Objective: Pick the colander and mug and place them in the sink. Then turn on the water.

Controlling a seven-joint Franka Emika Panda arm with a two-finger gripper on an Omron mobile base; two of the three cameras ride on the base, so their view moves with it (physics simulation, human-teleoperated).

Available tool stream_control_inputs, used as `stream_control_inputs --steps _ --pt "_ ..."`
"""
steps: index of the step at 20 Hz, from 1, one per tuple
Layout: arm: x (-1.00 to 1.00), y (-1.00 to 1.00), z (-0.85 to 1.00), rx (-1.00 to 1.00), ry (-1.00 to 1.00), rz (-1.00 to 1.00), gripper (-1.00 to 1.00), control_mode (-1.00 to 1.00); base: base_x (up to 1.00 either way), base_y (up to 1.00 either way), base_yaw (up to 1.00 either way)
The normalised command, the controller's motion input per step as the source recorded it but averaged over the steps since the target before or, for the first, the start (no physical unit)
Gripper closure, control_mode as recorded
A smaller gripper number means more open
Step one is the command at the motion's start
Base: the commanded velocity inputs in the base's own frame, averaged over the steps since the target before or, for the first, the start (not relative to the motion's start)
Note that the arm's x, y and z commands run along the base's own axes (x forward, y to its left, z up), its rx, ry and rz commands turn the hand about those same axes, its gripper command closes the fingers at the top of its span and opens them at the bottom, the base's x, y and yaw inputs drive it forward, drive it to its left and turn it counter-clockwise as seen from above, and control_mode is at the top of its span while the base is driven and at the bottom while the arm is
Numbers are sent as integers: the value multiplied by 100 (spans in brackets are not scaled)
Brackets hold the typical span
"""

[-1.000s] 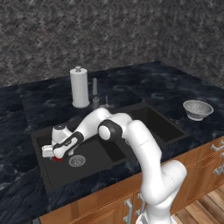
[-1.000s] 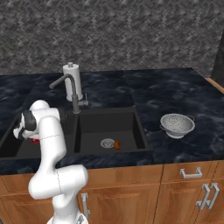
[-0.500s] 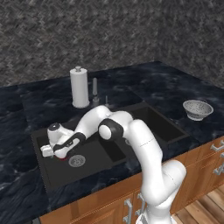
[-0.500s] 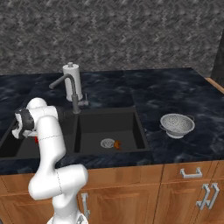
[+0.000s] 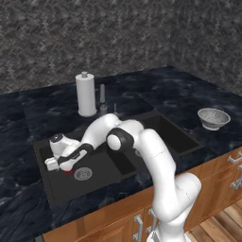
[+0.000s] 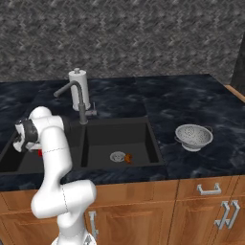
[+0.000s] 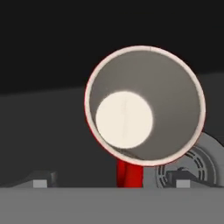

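Red mug upright on the floor of the sink's left basin, long axis vertical, open mouth facing up into the hand camera, white inside empty, red handle toward the view's bottom edge. Touching or overlapping the round silver drain. Gripper low over it; open or closed cannot be told. Colander upright and empty on the black counter, well right of the sink.

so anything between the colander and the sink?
Nothing visible. The colander sits alone on the counter right of the sink; bare counter lies between them. The gripper is down in the left basin by the mug.
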Motion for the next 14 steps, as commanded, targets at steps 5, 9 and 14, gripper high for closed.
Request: stream_control_inputs --steps 5,9,14 --pt "0 -3 58 -2 0 0 -100 -100 0 0 0" --pt "0 -2 64 0 9 -1 -100 -100 0 0 0" --pt "-20 -42 49 -1 4 -2 -100 -100 0 0 0"
